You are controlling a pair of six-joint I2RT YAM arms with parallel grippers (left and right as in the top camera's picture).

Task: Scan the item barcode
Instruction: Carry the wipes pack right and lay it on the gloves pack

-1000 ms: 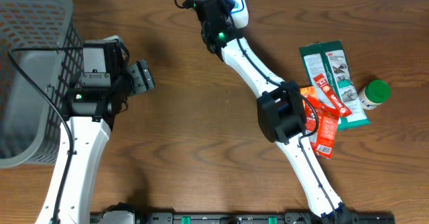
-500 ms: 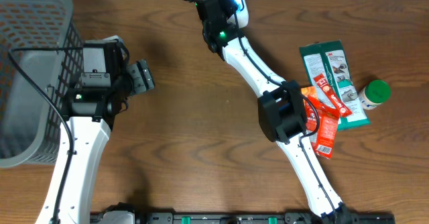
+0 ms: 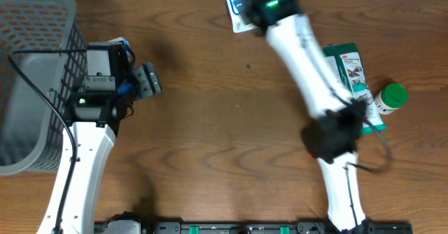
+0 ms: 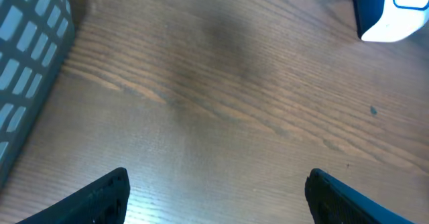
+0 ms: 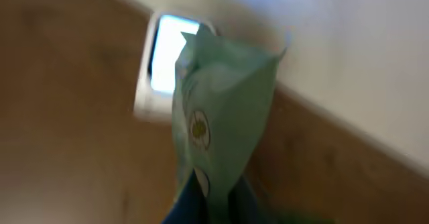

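Fingers on the right arm (image 5: pixel 184 207) are pinched shut on the bottom of a green packet (image 5: pixel 221 110), holding it up at the far side of the bench (image 3: pixel 210 143), right by the white scanner (image 5: pixel 167 70). It looks light, soft and crinkly, so holding its flat edge seems best. The left fingers (image 4: pixel 100 197) are spread wide, holding nothing, near the basket (image 3: pixel 28 24).

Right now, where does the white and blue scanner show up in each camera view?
Overhead: scanner at the top edge, near the middle.
Left wrist: scanner in the top right corner, cut off by the frame.
Right wrist: scanner upper left of centre, blurred, partly behind the green packet.
Shared landmark: the brown wood table it rests on.
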